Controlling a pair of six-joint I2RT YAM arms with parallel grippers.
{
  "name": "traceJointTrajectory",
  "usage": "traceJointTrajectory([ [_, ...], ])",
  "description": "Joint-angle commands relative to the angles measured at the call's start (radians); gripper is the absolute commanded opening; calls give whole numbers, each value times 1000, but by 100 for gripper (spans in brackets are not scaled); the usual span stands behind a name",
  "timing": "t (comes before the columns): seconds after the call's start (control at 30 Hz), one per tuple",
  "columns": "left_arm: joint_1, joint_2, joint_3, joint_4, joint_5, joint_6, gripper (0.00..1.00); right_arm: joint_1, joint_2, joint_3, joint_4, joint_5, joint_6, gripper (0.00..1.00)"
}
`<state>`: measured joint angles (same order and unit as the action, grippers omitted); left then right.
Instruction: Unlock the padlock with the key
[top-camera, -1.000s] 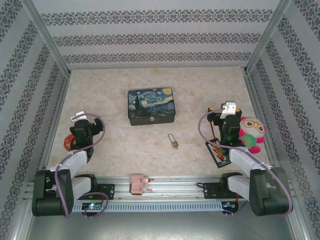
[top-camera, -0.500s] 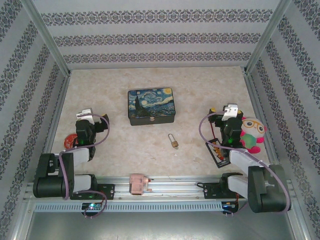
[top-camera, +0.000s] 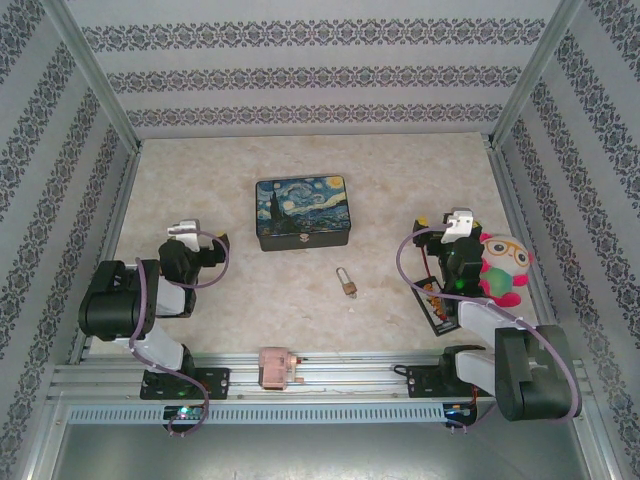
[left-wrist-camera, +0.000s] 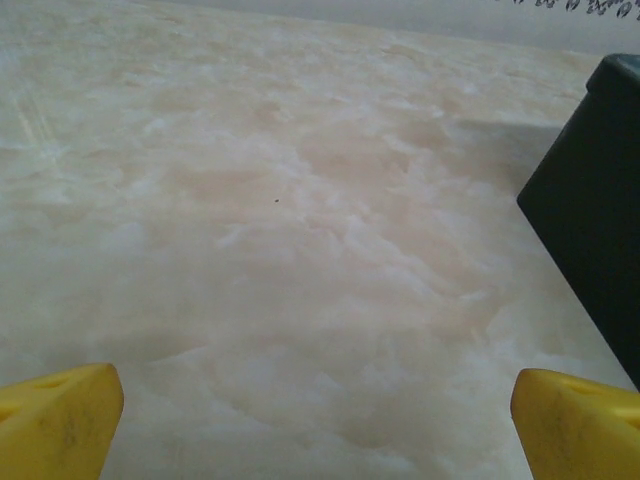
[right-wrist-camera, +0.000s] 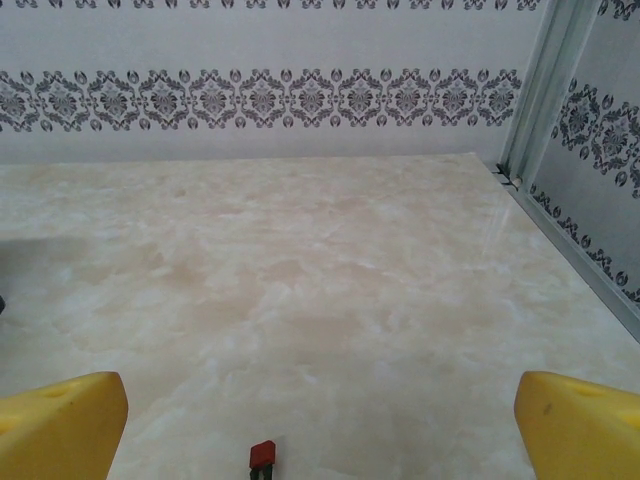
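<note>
1. Your left gripper (top-camera: 183, 228) has shifted toward the box (top-camera: 302, 212) as its arm folded back.
2. Both it and the right gripper (top-camera: 458, 216) stand wide open, holding nothing.
3. The padlock (top-camera: 347, 283) lies on the table (top-camera: 200, 180), near the box's front, between the arms.

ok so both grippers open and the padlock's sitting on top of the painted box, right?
Not on top: the top view shows the padlock lying on the table, nearer the arms than the painted box and apart from it. Left gripper and right gripper are open.
</note>
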<state>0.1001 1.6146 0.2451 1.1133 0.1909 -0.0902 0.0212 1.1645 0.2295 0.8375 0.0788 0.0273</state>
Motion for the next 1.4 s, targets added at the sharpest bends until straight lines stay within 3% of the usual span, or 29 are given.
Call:
traceJointTrajectory([
  [0.0,-1,-7,44,48,59,47,99,-12,15,-21,63,-28,19,98],
  [0.17,-48,-30,125,-144,88,121,99,-12,43,-32,107,-58,19,98],
  [0.3,-48,-23,133,-147,45,106,99,-12,72,-41,149,-70,13,98],
  [0.43,-71,-21,145,-166,-94,88,99,-12,127,-42,201,-84,3,98],
  [0.8,-71,-24,142,-164,-90,87,99,-19,393,-7,419,-86,11,98],
  [0.97,-71,-24,145,-167,-80,90,99,-63,373,63,258,-85,77,98],
  [1.07,-72,-24,145,-167,-80,90,99,-53,366,108,142,-135,38,98],
  [1.2,-71,-24,145,-167,-80,90,99,-57,371,133,151,-275,1,98],
  [1.37,-71,-24,145,-168,-80,90,99,-63,373,129,160,-295,-1,98],
])
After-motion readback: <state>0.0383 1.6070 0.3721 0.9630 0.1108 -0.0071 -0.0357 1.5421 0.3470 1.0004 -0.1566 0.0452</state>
